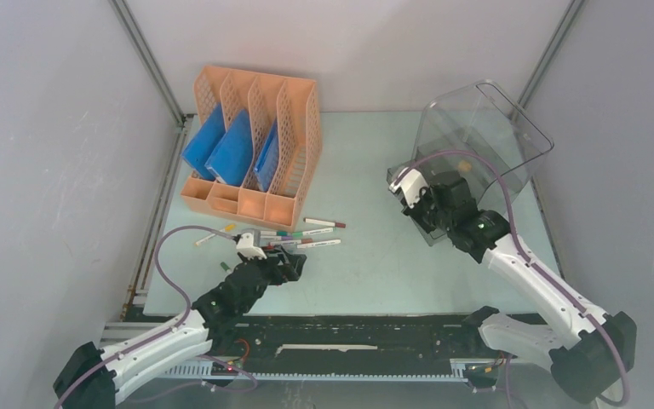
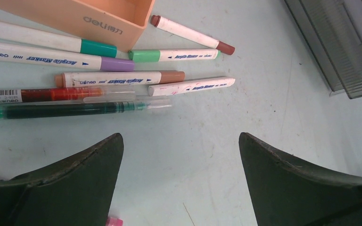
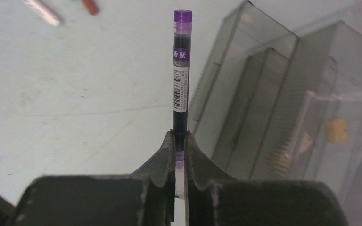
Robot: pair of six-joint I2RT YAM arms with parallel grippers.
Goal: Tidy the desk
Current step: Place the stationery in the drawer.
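The pale mint-green desk [image 1: 375, 256] carries a loose cluster of markers and pens [image 1: 306, 239] in front of the orange file rack. In the left wrist view, white acrylic markers [image 2: 108, 77], a red pen [image 2: 66, 94] and a green pen [image 2: 66, 109] lie side by side. My left gripper [image 2: 179, 136] hovers just short of them, open, with only bare desk between its fingers. My right gripper [image 3: 180, 134] is shut on a purple pen [image 3: 181, 70], which sticks out straight ahead beside the clear drawer box [image 3: 273, 117].
The orange perforated file rack [image 1: 255, 145] stands at the back left with blue folders [image 1: 230, 149] in its slots. The clear plastic drawer box [image 1: 485, 128] sits at the back right. A small pink item [image 2: 114, 221] lies by my left finger. Grey panel walls enclose the desk.
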